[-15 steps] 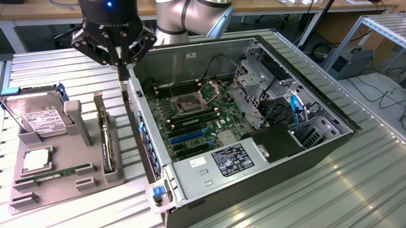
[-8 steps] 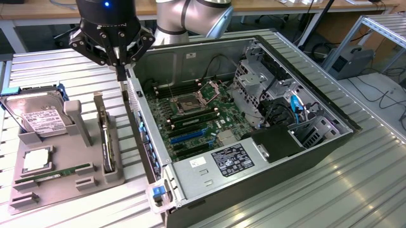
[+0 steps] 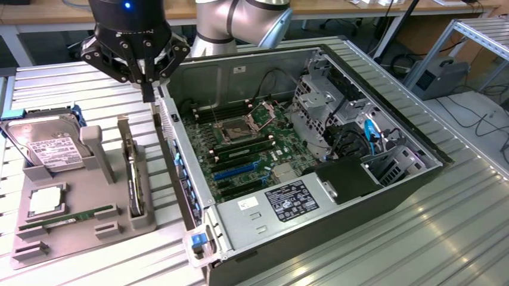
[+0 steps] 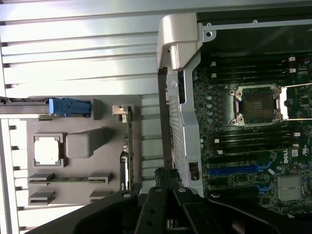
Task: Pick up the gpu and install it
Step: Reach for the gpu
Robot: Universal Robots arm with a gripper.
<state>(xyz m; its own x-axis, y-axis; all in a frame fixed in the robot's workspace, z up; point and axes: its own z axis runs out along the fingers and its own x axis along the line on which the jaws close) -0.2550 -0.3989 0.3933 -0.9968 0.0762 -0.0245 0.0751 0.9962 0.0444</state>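
While the gripper (image 3: pixel 149 96) hangs empty, jaws pressed together, the exterior view puts the gpu (image 3: pixel 133 173) at about six o'clock from it, upright on edge in the grey fixture (image 3: pixel 49 241) near the case wall (image 3: pixel 181 161). In the wrist view the gripper (image 4: pixel 165 174) sits nearer that wall than the gpu (image 4: pixel 127 151); a clean pick likely needs centring over the card's edge, jaws spread first.

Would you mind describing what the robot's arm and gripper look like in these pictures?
The gripper is black, with a rounded body that carries a small blue light. Its angular linkage fingers are dotted with pale screw heads and narrow to slim tips. The arm behind it is made of rounded, silvery grey tube sections and joints.
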